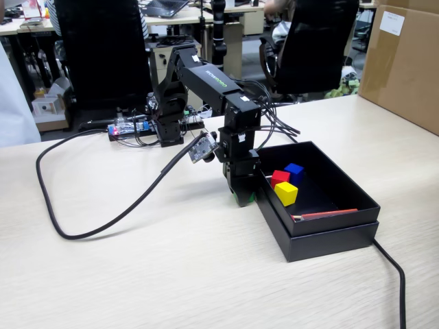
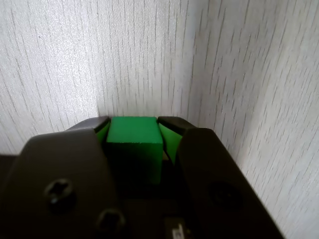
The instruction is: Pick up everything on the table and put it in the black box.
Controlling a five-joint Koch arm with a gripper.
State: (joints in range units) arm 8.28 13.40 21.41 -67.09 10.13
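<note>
Cubes are what this job turns on, but the largest thing in sight is the light beige wood-grain tabletop (image 1: pixel 171 267), which carries everything else. On it, at the right of the fixed view, sits the shallow matte black rectangular box (image 1: pixel 329 236), its open top facing up and a thin red strip along the near inner edge. That makes it an easy drop target from above. The black jointed arm (image 1: pixel 206 79) reaches down from its base and plants its wrist just beside the box's left wall, low to the table. A thick black cable (image 1: pixel 82 229) loops across the table on the left, clear of the working spot.

Inside the box three small plain cubes already lie close together: a red cube (image 1: pixel 279 177), a blue cube (image 1: pixel 294 171) and a yellow cube (image 1: pixel 286 193), so most of the sorting looks done.

The gripper (image 2: pixel 134 130) is clamped on the small green cube (image 2: pixel 133 134). The wrist view shows both jaws pressed against its sides, with the tabletop close underneath. In the fixed view only a sliver of green shows at the gripper's foot. Judging from this, the grasp is made and the cube has yet to be lifted over the wall.
</note>
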